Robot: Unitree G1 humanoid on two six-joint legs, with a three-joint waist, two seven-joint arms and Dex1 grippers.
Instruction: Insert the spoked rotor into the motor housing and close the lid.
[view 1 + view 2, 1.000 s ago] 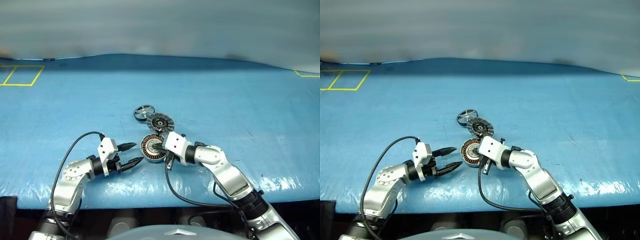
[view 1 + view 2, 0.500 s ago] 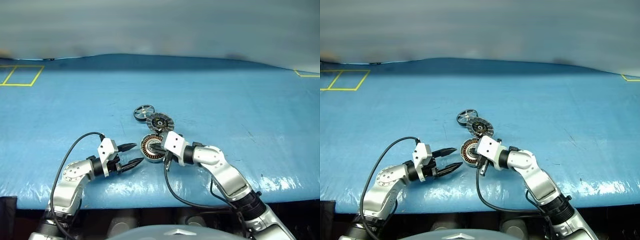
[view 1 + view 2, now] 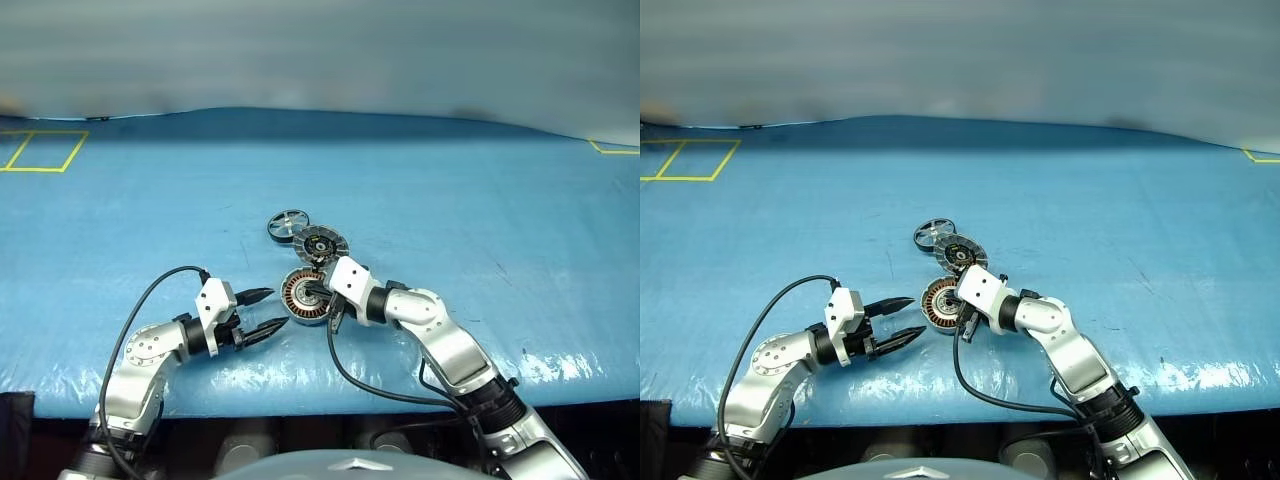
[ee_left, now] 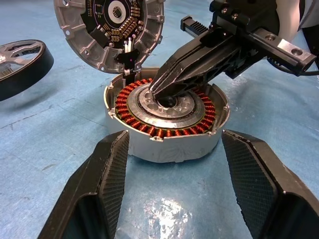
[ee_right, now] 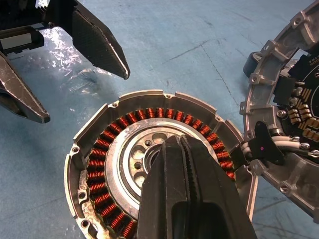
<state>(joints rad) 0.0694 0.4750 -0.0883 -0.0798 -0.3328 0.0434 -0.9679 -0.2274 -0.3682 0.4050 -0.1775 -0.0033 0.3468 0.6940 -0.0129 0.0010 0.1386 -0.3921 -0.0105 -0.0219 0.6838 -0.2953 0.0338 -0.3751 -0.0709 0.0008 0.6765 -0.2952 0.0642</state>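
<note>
While the rotor (image 3: 288,224) lies beyond the housing (image 3: 303,297), right gripper (image 4: 158,92) pressed together on its hub, left gripper (image 3: 268,310) spread; looks light, stiff; grip its rim.

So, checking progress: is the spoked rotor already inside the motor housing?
No, the spoked rotor lies on the table beside the motor housing.

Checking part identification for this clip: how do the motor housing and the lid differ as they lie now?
The motor housing lies flat, showing a ring of copper windings around a silver hub; the lid is tilted up beside it, showing a dark centre with small parts. The shut right gripper has its tips at the housing's hub; the lid is free. Both are round, silver-rimmed and similar in width.
</note>
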